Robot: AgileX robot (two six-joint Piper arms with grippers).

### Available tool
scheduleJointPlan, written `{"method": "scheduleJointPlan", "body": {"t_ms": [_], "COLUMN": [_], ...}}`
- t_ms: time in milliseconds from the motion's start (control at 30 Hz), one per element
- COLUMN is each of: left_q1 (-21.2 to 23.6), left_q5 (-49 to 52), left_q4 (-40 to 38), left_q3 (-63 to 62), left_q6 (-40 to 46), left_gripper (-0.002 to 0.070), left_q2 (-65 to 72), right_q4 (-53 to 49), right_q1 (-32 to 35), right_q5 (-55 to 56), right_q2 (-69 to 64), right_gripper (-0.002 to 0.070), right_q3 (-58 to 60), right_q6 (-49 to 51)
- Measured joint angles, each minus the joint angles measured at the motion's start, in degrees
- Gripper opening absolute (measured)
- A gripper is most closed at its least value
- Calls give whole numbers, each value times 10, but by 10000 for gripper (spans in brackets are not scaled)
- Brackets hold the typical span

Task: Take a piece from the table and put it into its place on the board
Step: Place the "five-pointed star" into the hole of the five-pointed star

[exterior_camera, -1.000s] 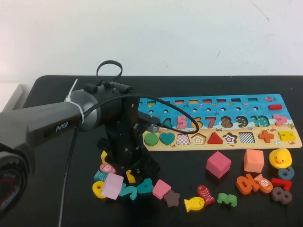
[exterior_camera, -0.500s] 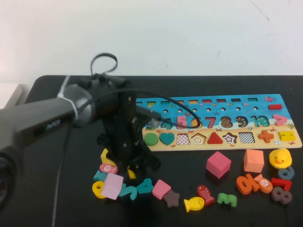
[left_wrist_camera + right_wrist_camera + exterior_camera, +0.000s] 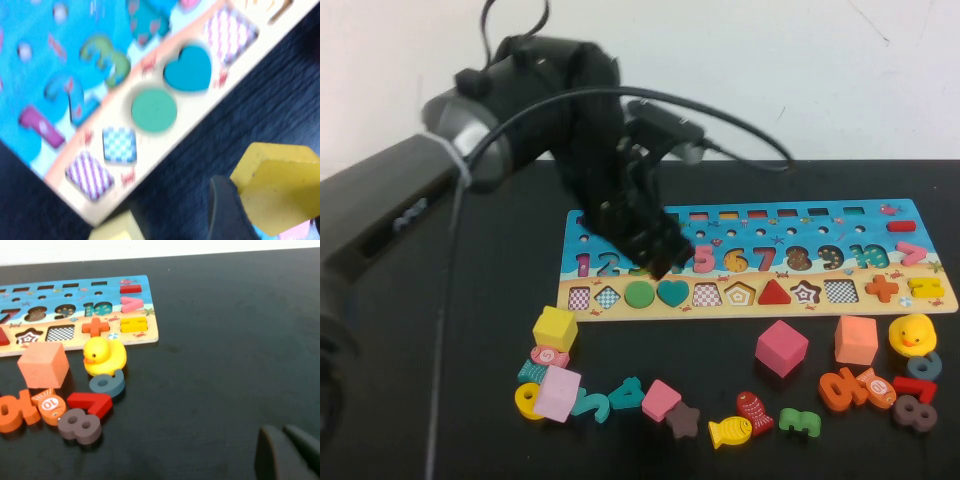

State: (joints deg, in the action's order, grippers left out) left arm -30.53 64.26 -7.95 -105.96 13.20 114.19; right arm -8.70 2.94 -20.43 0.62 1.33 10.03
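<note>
Left gripper (image 3: pixel 655 262) over board (image 3: pixel 910 215), clamping piece (image 3: pixel 280 187); right gripper (image 3: pixel 287 452) parked — low

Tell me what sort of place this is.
Likely a robot lab tabletop: black table, plain white wall, toy puzzle board. Left gripper holds the yellow piece over the board; right gripper sits parked.

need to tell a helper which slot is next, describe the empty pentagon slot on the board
Start at the long blue puzzle board and follow its sandy lower strip of shape slots. The pentagon slot sits between a pink checkered square recess and the red triangle. Alone there, it has five sides with a yellow outline.
</note>
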Motion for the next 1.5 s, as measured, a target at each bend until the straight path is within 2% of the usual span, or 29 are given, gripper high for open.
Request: {"method": "scheduleJointPlan", "body": {"t_ms": [233, 633, 1000, 1267, 1500], "left_q1": [-31, -37, -41, -63, -66], "left_q5": [16, 17, -14, -60, -64], "left_q4": [1, -1, -28, -20, 1], "left_q3": [-106, -214, -239, -241, -243], "left_q6": [10, 11, 12, 30, 31], "left_gripper": [321, 321, 321, 321, 321], "left_q2": [82, 199, 252, 259, 263], "right_q4": [0, 0, 0, 0, 0], "right_q1": [0, 0, 0, 0, 0], "right_q5": [0, 0, 0, 0, 0], "right_q2": [0, 0, 0, 0, 0], "right_gripper": [18, 19, 19, 19, 19], "right_q3": [0, 0, 0, 0, 0], "right_q6": [0, 0, 0, 0, 0]}}
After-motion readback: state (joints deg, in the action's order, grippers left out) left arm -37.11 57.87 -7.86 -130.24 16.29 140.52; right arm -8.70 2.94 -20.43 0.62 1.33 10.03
